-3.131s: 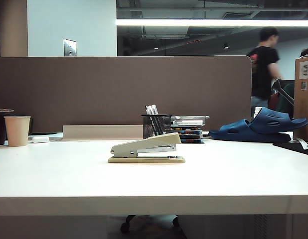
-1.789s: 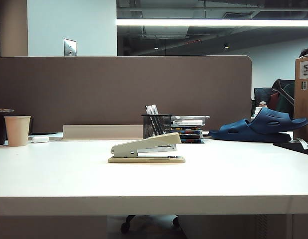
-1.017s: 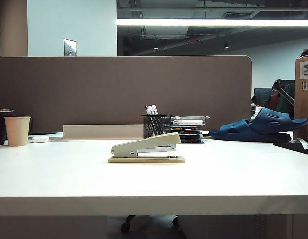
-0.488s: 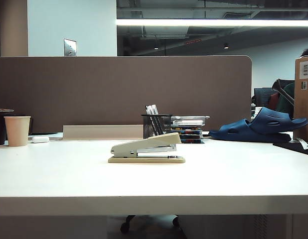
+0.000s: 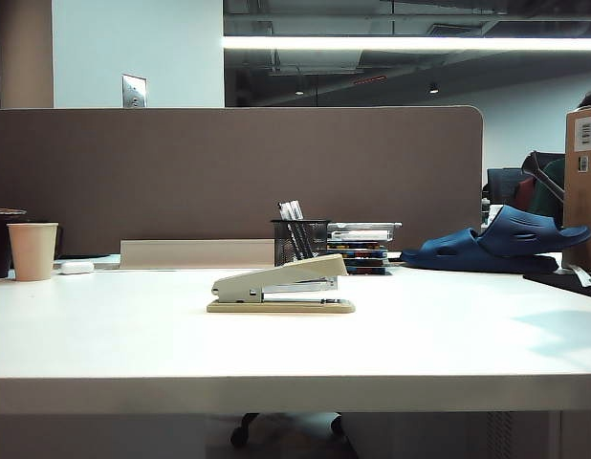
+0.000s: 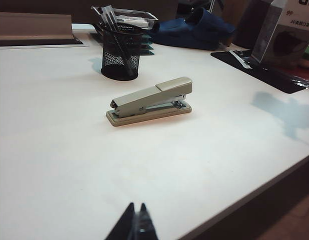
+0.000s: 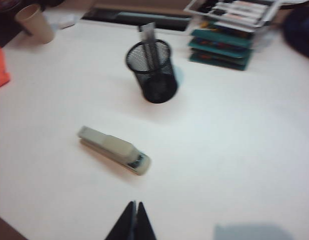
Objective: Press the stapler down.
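The beige-grey stapler (image 5: 281,284) lies in the middle of the white table (image 5: 133,344), its top arm raised and nothing touching it. Neither gripper shows in the exterior view. In the left wrist view the left gripper (image 6: 136,206) is shut and empty, hanging above bare table well short of the stapler (image 6: 152,98). In the blurred right wrist view the right gripper (image 7: 135,203) is also shut and empty, above the table a short way from the stapler (image 7: 114,149).
A black mesh pen cup (image 5: 299,242) stands just behind the stapler, with stacked trays (image 5: 361,247) beside it. Blue slippers (image 5: 501,241) and a cardboard box (image 5: 583,182) are at the right. A paper cup (image 5: 33,251) and a small white object (image 5: 77,268) sit at the far left.
A soft shadow has appeared on the right part of the table. The person in the background has walked out of sight. The stapler has not moved.
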